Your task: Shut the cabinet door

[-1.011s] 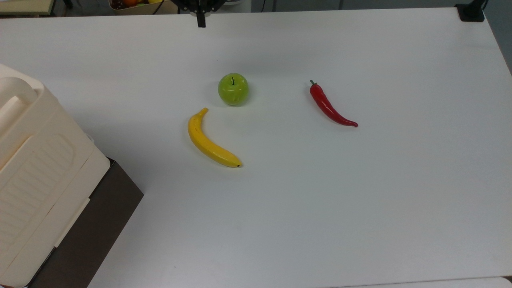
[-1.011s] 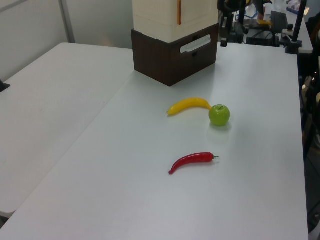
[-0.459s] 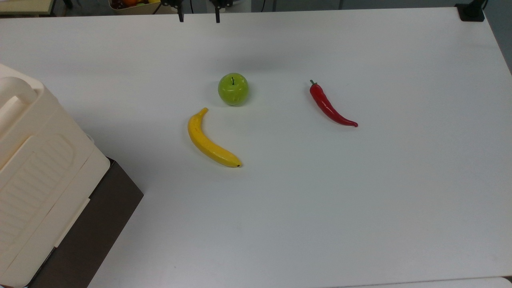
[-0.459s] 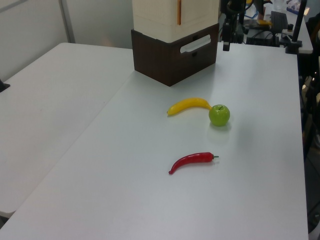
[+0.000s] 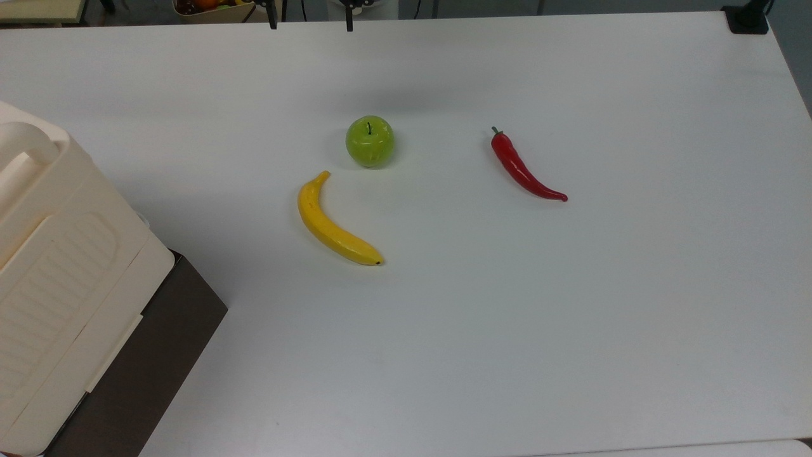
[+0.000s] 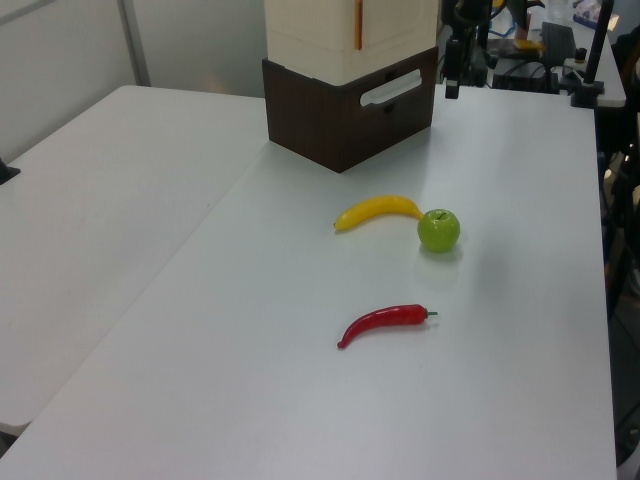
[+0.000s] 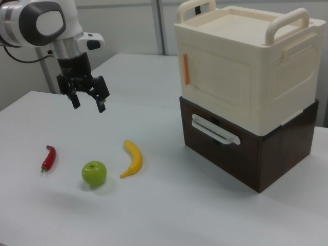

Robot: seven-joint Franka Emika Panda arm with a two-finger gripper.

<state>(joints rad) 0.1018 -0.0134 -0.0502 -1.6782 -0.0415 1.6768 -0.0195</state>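
The cabinet is a big cream box on a dark brown base, at the right view's right and at the top view's left edge. The cabinet door is the front face with an orange strip handle at its edge, and it lies flush with the box. In the left view the cabinet stands at the far end of the table. My gripper hangs open and empty above the table, well apart from the cabinet. Its two fingertips show at the top view's upper edge, and in the left view the gripper is just right of the cabinet.
On the white table lie a yellow banana, a green apple and a red chilli pepper. The brown base has a drawer with a cream handle. A second table adjoins at the left view's left.
My gripper's fingers have spread from shut to wide open. The cabinet and the fruit have not moved.
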